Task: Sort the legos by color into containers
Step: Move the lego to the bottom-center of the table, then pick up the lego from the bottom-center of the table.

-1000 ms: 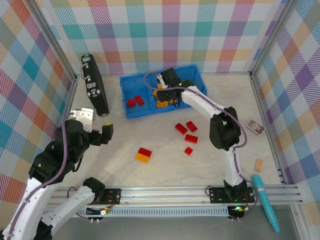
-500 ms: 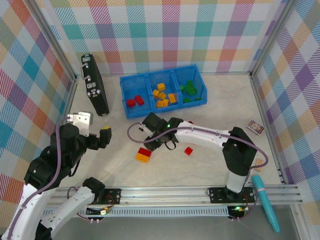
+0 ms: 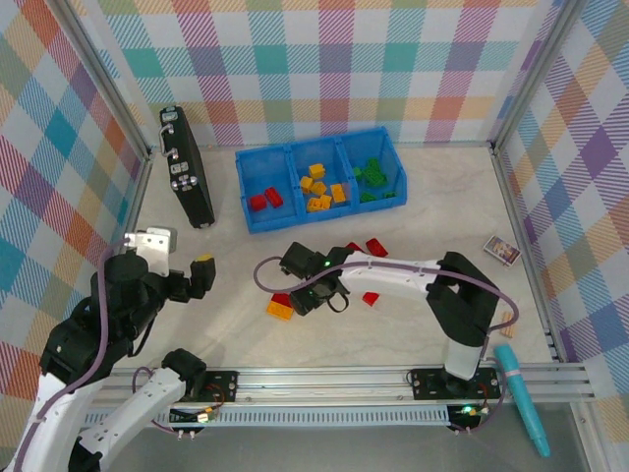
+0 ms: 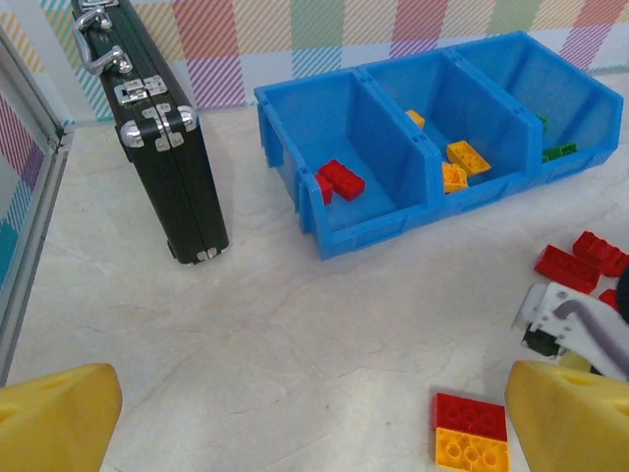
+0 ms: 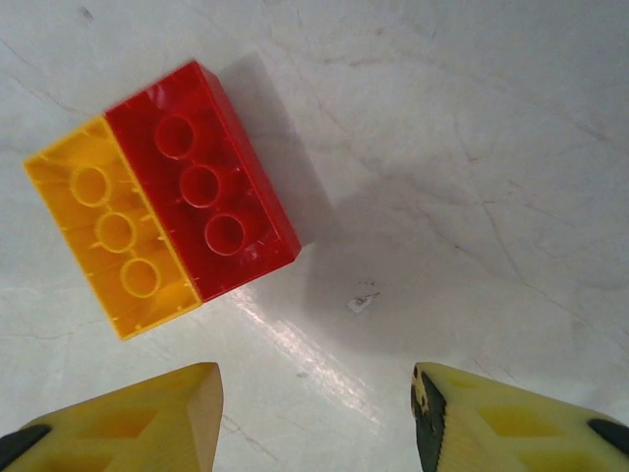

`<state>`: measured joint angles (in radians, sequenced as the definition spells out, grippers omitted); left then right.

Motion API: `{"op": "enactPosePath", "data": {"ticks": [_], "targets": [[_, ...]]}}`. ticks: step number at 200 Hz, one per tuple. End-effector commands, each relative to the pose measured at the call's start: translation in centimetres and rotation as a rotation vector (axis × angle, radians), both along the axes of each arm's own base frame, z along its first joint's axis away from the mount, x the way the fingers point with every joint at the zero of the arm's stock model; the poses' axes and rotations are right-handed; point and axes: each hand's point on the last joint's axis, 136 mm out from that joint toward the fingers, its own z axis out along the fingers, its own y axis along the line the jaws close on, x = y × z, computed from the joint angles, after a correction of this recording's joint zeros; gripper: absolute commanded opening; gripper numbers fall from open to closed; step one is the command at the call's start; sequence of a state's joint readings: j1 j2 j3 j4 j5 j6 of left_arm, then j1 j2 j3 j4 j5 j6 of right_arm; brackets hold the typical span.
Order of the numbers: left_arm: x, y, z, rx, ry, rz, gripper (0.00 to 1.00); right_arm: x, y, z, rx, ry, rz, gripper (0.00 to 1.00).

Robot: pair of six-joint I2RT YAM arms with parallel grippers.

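A red lego (image 5: 201,182) and an orange-yellow lego (image 5: 113,231) lie side by side, touching, on the table. My right gripper (image 5: 314,418) hovers just beside them, open, with nothing between its fingers (image 5: 147,423). From above it (image 3: 303,298) sits right of that pair (image 3: 280,307). More red legos (image 3: 376,247) (image 3: 371,298) lie loose near the right arm. The blue containers (image 3: 245,187) hold red legos (image 3: 265,200) on the left, orange-yellow legos (image 3: 322,192) in the middle and green legos (image 3: 371,180) on the right. My left gripper (image 3: 192,275) hangs wide open over bare table at the left.
A black case (image 3: 187,177) stands left of the bins. At the right lie a small card box (image 3: 502,250), a tan wooden block (image 3: 508,324) and a teal pen (image 3: 523,393). Checked walls close three sides; a metal rail (image 3: 324,379) runs along the front.
My right arm has swung from the middle bin down to the table beside the red and orange-yellow pair, its jaws a little wider. The left arm drifted slightly toward the front left.
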<state>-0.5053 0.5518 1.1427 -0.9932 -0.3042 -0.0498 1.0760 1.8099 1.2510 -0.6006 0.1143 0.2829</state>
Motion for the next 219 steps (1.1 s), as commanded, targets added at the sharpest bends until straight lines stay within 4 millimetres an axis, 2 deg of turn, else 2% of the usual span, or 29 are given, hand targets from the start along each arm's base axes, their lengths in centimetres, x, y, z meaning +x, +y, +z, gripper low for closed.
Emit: {"op": "enactPosePath", "data": {"ticks": [1,80,172,195,219], "targets": [[-0.8,0.6,0.6,-0.026,-0.006,0.019,1.00,0.0,0.7,-0.9,-0.022,-0.002,0.051,0.55],[-1.0,1.0,0.7,-0.022,-0.005,0.034,1.00,-0.1,1.9,-3.0,-0.058,-0.018,0.112,0.61],[-0.8,0.9,0.5,-0.016,0.004,0.039,1.00,1.7,4.7,-3.2,-0.056,-0.080,0.181,0.66],[-0.8,1.0,0.5,-0.015,0.003,0.041,1.00,1.8,5.1,-3.4,-0.057,-0.080,0.203,0.64],[-0.7,1.0,0.4,-0.015,0.005,0.044,1.00,1.6,5.1,-4.0,-0.064,-0.063,0.215,0.54]]}}
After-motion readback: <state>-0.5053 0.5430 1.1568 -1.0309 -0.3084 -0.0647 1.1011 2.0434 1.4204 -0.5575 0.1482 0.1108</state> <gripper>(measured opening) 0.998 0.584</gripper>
